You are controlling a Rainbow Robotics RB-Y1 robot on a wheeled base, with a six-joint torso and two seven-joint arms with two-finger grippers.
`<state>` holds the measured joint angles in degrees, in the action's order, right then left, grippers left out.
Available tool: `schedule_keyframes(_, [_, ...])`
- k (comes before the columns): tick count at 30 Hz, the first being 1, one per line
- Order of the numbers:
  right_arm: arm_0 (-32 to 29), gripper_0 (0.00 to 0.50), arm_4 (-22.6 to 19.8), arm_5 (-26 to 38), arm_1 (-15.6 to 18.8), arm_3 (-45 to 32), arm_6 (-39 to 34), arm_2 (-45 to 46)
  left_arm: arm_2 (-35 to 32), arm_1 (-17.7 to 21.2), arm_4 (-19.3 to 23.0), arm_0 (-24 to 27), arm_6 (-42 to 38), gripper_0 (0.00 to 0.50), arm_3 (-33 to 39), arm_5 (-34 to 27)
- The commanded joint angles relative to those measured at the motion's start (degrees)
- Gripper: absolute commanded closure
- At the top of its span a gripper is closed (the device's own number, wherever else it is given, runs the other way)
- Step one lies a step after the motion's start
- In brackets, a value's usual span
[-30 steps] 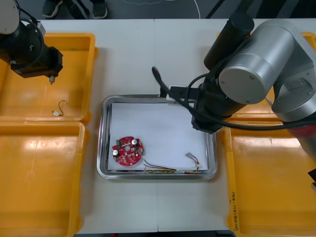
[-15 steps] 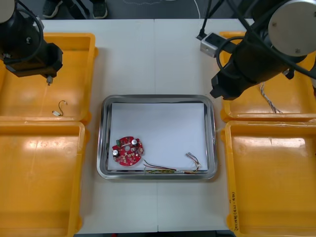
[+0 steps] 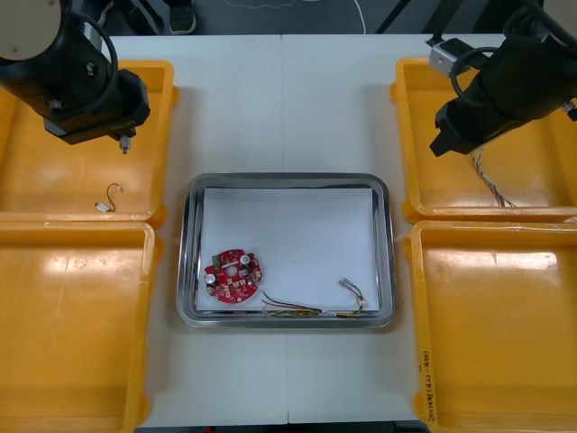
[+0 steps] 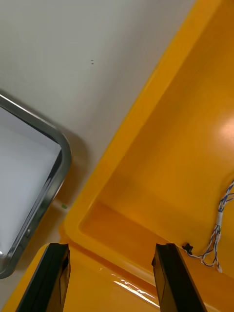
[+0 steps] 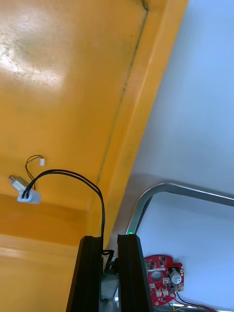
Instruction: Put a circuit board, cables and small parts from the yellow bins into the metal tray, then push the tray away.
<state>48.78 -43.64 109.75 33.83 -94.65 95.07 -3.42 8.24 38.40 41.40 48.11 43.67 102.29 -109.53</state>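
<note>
Since a second ago the right arm has swung off the far right corner of the metal tray point(image 3: 185, 271) and now hangs over the far right bin point(image 3: 402, 135), while the left arm has drifted a little toward the tray above the far left bin point(image 3: 168, 135). The right pincer point(image 4: 112, 246) has its fingers point(image 4: 54, 273) spread wide with nothing between them; below it lie the bin's near inner corner and, just beyond one finger, the twisted blue and white cable point(image 4: 218, 229) on the bin floor. The left pincer point(image 5: 110, 241) is nearly closed, pinching a black cable point(image 5: 73, 174) that arcs out from between the fingers to a white plug at its free end. It hangs above the inner rim of the far left bin, with the tray's far left corner close by. A short cable point(image 3: 109, 199) lies on that bin's floor. The tray sits in the middle of the table point(image 3: 279, 99) between the bins, white inside. It holds the red circuit board point(image 3: 233, 275) near its near left corner and a red and yellow cable point(image 3: 311, 309) along its near edge toward the right corner.
</note>
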Motion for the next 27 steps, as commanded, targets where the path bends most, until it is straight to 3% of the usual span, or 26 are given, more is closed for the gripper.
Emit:
schedule_keyframes(1, [3.3, 0.000, 4.0, 0.2, 2.9, 1.2, -1.1, 2.2, 3.3, 0.4, 0.2, 1.5, -11.4, 0.500, 3.9, -0.5])
schedule_keyframes(6, [3.4, 0.000, 7.5, 0.2, 3.7, 3.9, -1.0, 2.4, 4.7, -4.1, -2.0, 1.5, -12.4, 0.500, 5.0, -0.5])
schedule_keyframes(18, [3.3, 0.000, 11.1, 0.2, 4.0, 12.9, 0.1, 2.7, 10.2, -14.2, -10.3, 1.5, -10.0, 0.500, 3.4, -0.5])
schedule_keyframes(27, [2.9, 0.000, 13.1, -2.4, 4.0, 17.8, 2.2, 3.9, 16.6, -17.0, -12.4, 1.5, -8.5, 0.500, -3.0, 4.6])
